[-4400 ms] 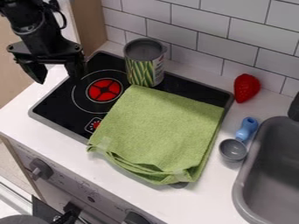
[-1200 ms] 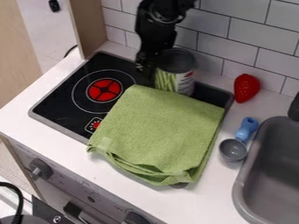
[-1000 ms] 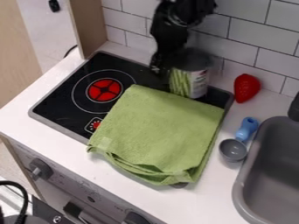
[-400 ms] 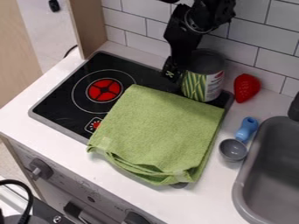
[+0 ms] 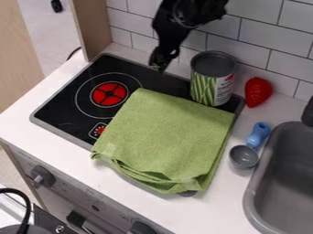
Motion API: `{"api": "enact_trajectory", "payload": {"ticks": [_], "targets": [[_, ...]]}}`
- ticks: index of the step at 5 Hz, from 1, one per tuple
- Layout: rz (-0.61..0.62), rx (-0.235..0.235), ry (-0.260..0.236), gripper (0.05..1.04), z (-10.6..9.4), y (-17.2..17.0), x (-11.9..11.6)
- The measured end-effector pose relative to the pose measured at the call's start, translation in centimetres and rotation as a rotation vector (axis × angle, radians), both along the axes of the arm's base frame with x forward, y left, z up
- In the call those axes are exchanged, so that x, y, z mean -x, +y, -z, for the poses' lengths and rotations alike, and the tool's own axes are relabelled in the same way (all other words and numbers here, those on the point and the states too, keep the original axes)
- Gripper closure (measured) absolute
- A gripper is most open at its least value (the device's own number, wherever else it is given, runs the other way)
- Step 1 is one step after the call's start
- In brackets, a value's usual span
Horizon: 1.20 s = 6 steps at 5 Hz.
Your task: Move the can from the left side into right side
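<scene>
Camera view: probably finishing the move, hanging with tool [image 5: 161,62] at twelve o'clock, apart from can [image 5: 211,84] toward one; not telling whether wide or narrow; next, likely retreating.

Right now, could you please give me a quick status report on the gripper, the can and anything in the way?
Gripper left of can, apart from it. Can upright at stovetop's right end. Towel in front.

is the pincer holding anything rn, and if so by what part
Nothing is held: the black robot pincer hangs beside the upright, cylindrical metal can with a green-patterned label, with a visible gap between them.
</scene>
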<state>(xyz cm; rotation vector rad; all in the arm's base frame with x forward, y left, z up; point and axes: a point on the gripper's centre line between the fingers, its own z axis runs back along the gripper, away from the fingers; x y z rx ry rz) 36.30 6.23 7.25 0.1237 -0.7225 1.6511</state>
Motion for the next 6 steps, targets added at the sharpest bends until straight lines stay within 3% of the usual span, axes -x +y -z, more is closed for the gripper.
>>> {"api": "enact_trajectory", "payload": {"ticks": [1,2,3,4,6], "targets": [[-0.046,-0.038,-0.04,0.086,-0.1,2.4,0.1],[-0.033,-0.013,0.017,0.086,0.4,4.4,1.5],[0.107,0.036,0.126,0.086,0.3,6.0,3.9],[0.316,0.034,0.256,0.086,0.7,7.4,7.1],[0.827,-0.054,0.572,0.086,0.4,10.5,11.5]]}}
